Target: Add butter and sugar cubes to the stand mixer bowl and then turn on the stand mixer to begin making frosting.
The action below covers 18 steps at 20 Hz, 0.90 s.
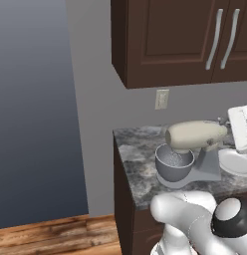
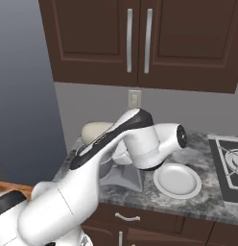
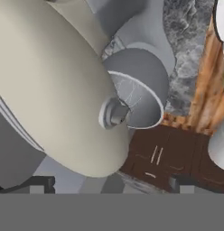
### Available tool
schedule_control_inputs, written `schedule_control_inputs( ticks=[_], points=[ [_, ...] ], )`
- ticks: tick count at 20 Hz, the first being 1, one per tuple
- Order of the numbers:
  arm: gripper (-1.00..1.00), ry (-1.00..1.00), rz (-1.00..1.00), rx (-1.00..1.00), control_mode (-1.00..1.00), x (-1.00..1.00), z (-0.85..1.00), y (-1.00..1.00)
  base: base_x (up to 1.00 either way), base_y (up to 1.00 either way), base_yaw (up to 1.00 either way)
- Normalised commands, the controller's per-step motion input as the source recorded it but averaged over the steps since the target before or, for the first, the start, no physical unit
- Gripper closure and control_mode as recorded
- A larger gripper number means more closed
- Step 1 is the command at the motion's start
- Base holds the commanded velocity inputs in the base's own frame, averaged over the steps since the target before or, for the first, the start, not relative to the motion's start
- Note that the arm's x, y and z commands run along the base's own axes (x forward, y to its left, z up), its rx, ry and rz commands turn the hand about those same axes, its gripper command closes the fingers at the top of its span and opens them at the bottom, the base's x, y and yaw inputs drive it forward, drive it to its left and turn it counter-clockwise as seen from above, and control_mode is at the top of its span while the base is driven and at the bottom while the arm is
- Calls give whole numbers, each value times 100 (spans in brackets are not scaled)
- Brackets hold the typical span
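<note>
One stand mixer (image 1: 195,144) on the counter (image 1: 140,169), its cream head just ahead of the open, empty gripper (image 3: 111,182). One grey bowl (image 3: 141,90) beyond the head, holding the whisk (image 3: 132,97). One white plate (image 2: 177,180) beside the mixer, bare.

Base cams look fwd/down from behind-left & behind-right, sharing stand mixer (image 1: 195,137); hand cam close above its head.

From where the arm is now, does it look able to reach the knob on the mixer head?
Probably yes. In the hand view the stand mixer head sits straight ahead, nothing between, and the jaws stand open.
</note>
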Motion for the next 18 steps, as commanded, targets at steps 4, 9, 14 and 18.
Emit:
schedule_control_inputs(
  ticks=[4, 9, 14, 18],
  points=[
    [-100, -27, 23, -29, -100, -37, 0, -1, 0, 0, 0],
    [-100, -27, 31, -25, -100, -13, 0, -1, 0, 0, 0],
    [-100, -33, 36, -28, -100, -8, -9, -1, 0, 0, 0],
    [-100, -36, 37, -21, -100, 0, -28, 0, 0, 0, 0]
  ],
)
